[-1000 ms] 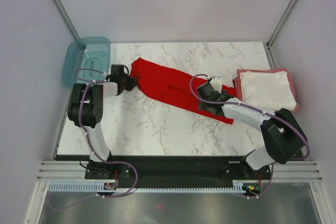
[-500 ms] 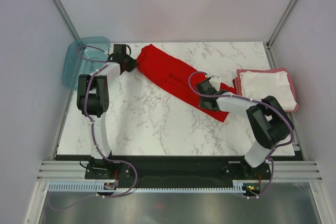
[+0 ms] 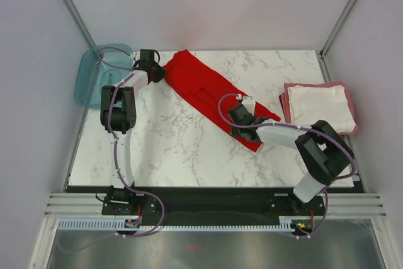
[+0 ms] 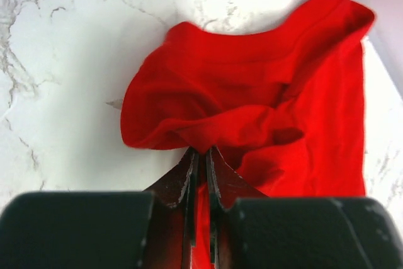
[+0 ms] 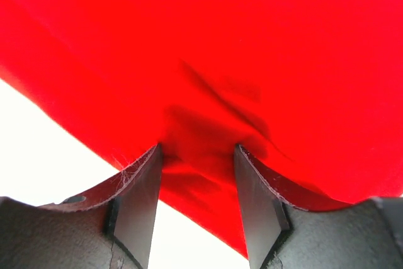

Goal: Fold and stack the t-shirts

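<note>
Teal tub (image 3: 91, 83) far left, red t-shirt (image 3: 201, 86) lying outside it

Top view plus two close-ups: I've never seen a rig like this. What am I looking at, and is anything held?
Two robot arms are bolted at the near edge of a marble table. The top view looks down from above and behind them. Each close-up comes from a camera on one arm's wrist, with its own fingers at the bottom of the picture.

On the table lie a long red t-shirt, a white t-shirt folded on a pinkish-red t-shirt at the right, and a teal tub at the far left.

The left gripper is shut on the red t-shirt's far end. The right gripper is at its near end, jaws apart with a wrinkle of cloth between them; I cannot tell whether it grips.
</note>
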{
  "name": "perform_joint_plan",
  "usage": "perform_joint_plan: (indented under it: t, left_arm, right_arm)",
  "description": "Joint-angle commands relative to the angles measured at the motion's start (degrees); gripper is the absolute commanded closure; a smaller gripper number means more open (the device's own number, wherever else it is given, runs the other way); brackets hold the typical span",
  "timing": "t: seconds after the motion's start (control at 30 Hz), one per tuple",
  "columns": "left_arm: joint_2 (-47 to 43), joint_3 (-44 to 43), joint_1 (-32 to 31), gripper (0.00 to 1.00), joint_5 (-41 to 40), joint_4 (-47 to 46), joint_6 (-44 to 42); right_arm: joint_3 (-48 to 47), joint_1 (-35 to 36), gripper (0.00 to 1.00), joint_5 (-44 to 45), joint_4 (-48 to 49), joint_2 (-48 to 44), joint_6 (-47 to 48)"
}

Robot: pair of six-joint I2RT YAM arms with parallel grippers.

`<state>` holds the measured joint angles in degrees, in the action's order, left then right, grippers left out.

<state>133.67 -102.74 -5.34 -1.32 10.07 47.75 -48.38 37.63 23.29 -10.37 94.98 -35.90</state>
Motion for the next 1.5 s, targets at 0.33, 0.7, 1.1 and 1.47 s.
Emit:
perform_joint_plan:
  t: [0.33, 0.7, 1.1, 1.47]
  left_arm:
    - [8.4, -10.4, 1.8, 0.85, 6.7, -3.4, -4.5]
    - [13.0, -16.2, 2.0, 0.79, 11.9, -6.3, -4.8]
    - [14.5, -17.1, 3.2, 0.37, 15.9, -6.5, -2.9]
    - [3.2, -6.0, 3.4, 0.13, 13.2, -3.7, -4.8]
  right_arm:
    - [-9.2, 29.4, 0.39, -17.5, -4.1, 9.4, -17.4]
    - [-19.3, 29.1, 0.2, -10.1, -15.6, 2.2, -10.0]
    - [-4.4, 13.4, 0.34, -11.3, -16.1, -8.7, -2.2]
    - [4.3, 12.5, 0.57, -17.7, -8.3, -4.2, -3.0]
